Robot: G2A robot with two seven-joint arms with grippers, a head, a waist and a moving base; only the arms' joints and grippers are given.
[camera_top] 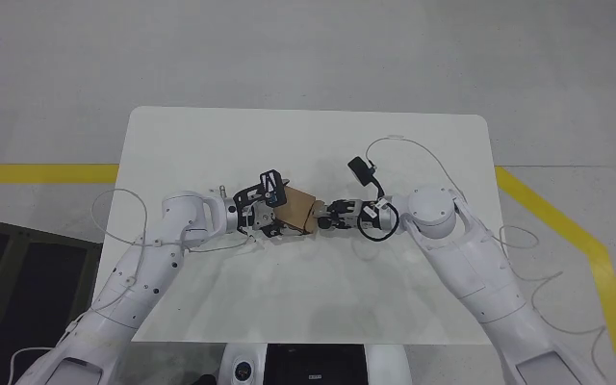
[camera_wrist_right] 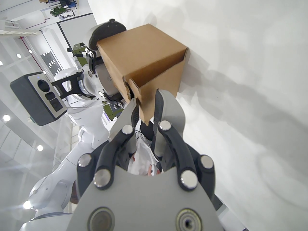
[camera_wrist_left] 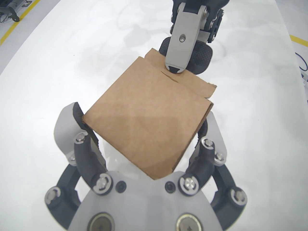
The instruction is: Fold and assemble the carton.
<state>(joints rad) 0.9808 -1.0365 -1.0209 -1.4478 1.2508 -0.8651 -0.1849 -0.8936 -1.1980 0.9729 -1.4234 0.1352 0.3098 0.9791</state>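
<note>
A small brown carton [camera_top: 295, 210] sits near the middle of the white table [camera_top: 192, 135], between the two arms. My left gripper [camera_wrist_left: 144, 121] is open around the carton [camera_wrist_left: 149, 118], one finger on each side wall. At the opposite, open end my right gripper [camera_wrist_right: 145, 106] is part open around a flap of the carton [camera_wrist_right: 142, 61], with the cardboard edge between its fingers. In the left wrist view the right gripper's fingertips [camera_wrist_left: 176, 67] are around the carton's far flap. In the top view the right gripper [camera_top: 332, 214] touches the carton's right end.
A black cable [camera_top: 404, 144] loops over the table behind the right arm. Thin wires [camera_top: 106, 207] trail off the table's left edge. Yellow floor tape [camera_top: 58, 173] runs beside the table. Bare table surface lies in front of and behind the carton.
</note>
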